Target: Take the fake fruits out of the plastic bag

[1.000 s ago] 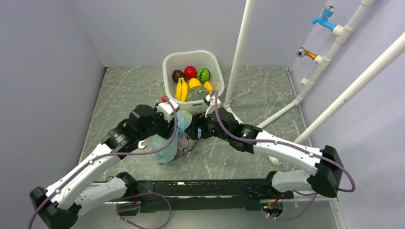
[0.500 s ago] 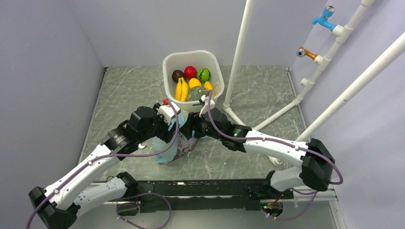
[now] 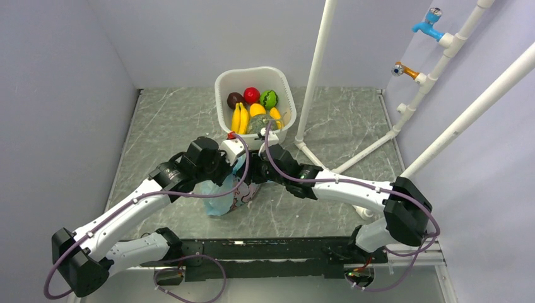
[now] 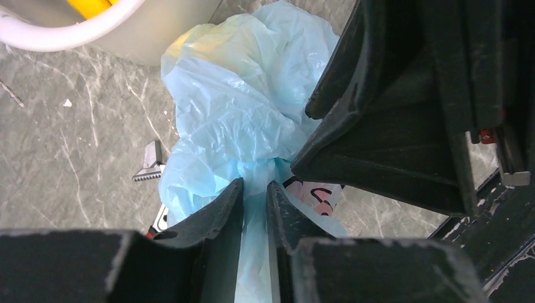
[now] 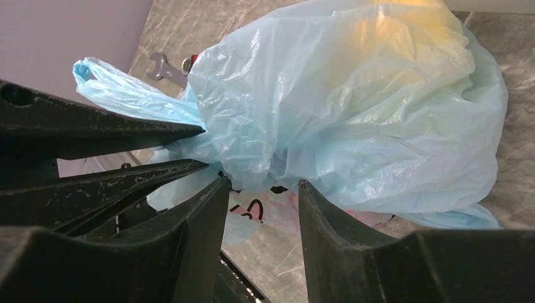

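The light-blue plastic bag [image 3: 222, 196] stands on the table in front of the basket. My left gripper [image 4: 255, 189] is shut on a bunched strip of the bag [image 4: 240, 107]. My right gripper [image 5: 262, 186] is open, its jaws spread just under the bag's [image 5: 353, 107] gathered part, next to the left gripper's fingers. A yellow fruit [image 5: 404, 38] shows faintly through the bag. In the top view both grippers meet over the bag, left [image 3: 238, 165] and right [image 3: 253, 173]. Bananas [image 3: 240, 118], a red apple [image 3: 252, 95] and a yellow round fruit [image 3: 257, 110] lie in the white basket [image 3: 222, 82].
The basket also holds a dark maroon ball [image 3: 235, 100], a green fruit [image 3: 269, 99] and a grey-green lumpy piece [image 3: 257, 124]. A small wrench [image 4: 150, 165] lies on the table beside the bag. White pipes [image 3: 315, 69] rise at the right of the basket.
The right wrist has moved in toward the middle over the bag. The left gripper has moved down and the right arm has reached further left.
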`<action>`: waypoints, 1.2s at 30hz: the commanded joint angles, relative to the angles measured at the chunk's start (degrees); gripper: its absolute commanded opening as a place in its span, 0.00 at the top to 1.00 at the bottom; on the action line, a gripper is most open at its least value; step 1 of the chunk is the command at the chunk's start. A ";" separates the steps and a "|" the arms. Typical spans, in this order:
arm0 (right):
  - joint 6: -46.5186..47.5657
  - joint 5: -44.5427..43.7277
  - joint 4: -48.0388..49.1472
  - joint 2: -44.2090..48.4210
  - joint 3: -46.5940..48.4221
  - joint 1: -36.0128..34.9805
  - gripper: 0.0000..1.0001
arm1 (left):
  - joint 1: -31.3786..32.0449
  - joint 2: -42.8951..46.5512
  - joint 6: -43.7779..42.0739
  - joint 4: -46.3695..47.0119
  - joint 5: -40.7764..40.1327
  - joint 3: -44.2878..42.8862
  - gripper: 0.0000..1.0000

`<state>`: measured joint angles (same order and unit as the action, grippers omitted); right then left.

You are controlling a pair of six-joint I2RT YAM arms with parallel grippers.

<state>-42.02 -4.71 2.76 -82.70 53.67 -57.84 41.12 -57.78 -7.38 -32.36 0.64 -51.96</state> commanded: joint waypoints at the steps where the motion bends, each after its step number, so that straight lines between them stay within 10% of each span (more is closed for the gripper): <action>1: -0.71 -1.66 2.53 -1.27 3.05 -0.15 0.53 | 0.27 -0.49 -0.73 -0.30 1.00 -3.01 0.78; 11: -3.39 -2.08 5.60 -3.56 3.10 -0.20 0.56 | 0.25 1.35 -0.73 1.36 1.48 -1.78 1.00; 21: -4.01 -10.34 0.96 1.25 -0.20 0.74 0.99 | 0.27 2.33 0.04 1.05 -1.44 -1.90 1.00; 36: -2.51 -1.19 -1.80 17.63 -16.05 22.19 1.00 | 0.25 14.17 0.95 7.82 -20.38 3.00 1.00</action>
<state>-45.89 -7.35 2.72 -67.90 39.22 -38.52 41.39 -45.54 -6.70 -27.55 -14.15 -49.69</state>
